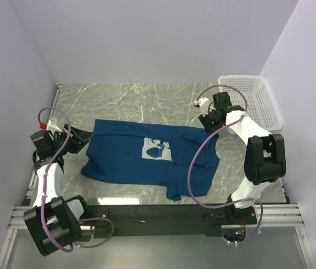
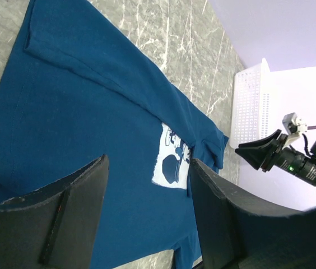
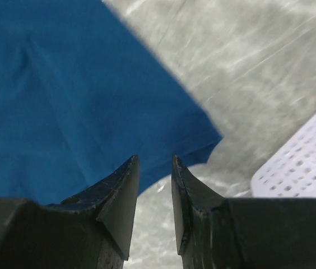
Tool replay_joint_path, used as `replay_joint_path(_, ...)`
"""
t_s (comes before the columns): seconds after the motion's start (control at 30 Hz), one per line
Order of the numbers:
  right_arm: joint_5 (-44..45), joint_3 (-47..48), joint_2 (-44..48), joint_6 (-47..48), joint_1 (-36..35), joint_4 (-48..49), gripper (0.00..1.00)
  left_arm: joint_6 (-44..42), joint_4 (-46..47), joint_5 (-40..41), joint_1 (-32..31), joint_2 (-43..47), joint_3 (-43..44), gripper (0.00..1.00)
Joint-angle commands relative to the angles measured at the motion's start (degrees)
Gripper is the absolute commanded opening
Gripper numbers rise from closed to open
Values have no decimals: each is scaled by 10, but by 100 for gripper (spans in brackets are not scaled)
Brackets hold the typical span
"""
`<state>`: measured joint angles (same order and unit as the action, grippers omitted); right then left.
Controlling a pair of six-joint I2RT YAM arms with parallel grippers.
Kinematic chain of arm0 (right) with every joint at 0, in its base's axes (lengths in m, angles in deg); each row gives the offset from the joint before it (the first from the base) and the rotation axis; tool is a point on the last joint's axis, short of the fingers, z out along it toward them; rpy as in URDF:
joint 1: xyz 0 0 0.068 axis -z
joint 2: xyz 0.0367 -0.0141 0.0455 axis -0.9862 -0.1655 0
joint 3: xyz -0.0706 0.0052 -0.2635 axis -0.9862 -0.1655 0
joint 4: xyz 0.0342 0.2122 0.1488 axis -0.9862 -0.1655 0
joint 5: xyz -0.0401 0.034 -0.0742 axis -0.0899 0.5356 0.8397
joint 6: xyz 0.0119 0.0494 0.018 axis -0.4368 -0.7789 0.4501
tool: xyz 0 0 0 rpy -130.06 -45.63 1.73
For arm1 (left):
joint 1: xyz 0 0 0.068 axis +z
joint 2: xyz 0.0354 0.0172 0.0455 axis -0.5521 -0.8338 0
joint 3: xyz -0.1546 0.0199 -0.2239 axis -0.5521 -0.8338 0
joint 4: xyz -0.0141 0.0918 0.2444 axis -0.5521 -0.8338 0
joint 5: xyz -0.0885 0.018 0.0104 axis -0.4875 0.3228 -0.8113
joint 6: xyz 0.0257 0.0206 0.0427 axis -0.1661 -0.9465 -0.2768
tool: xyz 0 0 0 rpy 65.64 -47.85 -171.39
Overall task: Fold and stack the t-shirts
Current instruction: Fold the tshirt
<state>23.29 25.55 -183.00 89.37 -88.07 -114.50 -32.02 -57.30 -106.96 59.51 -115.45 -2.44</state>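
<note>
A dark blue t-shirt (image 1: pixel 130 159) lies spread across the marble table, its white-and-blue chest print (image 1: pixel 157 149) facing up; part of it is folded over along the far edge. My left gripper (image 1: pixel 88 137) hovers at the shirt's left edge, open, and the cloth (image 2: pixel 91 112) shows between its fingers (image 2: pixel 149 162) with nothing held. My right gripper (image 1: pixel 205 122) is above the shirt's far right corner (image 3: pixel 63 95). Its jaws (image 3: pixel 155 159) stand a little apart with bare table between them, holding nothing.
A white mesh basket (image 1: pixel 253 101) stands at the back right, close beside the right arm, and also shows in the wrist views (image 2: pixel 250 106) (image 3: pixel 309 162). White walls enclose the table on three sides. A purple cable (image 1: pixel 194 162) hangs over the shirt's right part.
</note>
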Motion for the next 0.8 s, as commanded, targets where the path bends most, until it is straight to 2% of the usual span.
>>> replay_joint_path(0.0,-4,17,-13,37,17,-28,36,2,27,-15,-1,-2,-4,65)
replay_joint_path(0.13,-19,46,-50,-20,39,-41,31,2,27,-13,-2,1,-5,65)
replay_joint_path(0.2,4,25,-46,-51,40,-2,36,1,26,-13,-2,2,-5,65)
replay_joint_path(0.37,48,12,-62,-107,41,39,39,2,27,-15,-1,-1,-5,65)
replay_joint_path(0.63,66,38,-108,-153,42,40,40,-1,23,-13,-2,-2,-3,65)
replay_joint_path(0.77,64,30,-102,-166,43,48,40,0,24,-13,-1,-3,-3,65)
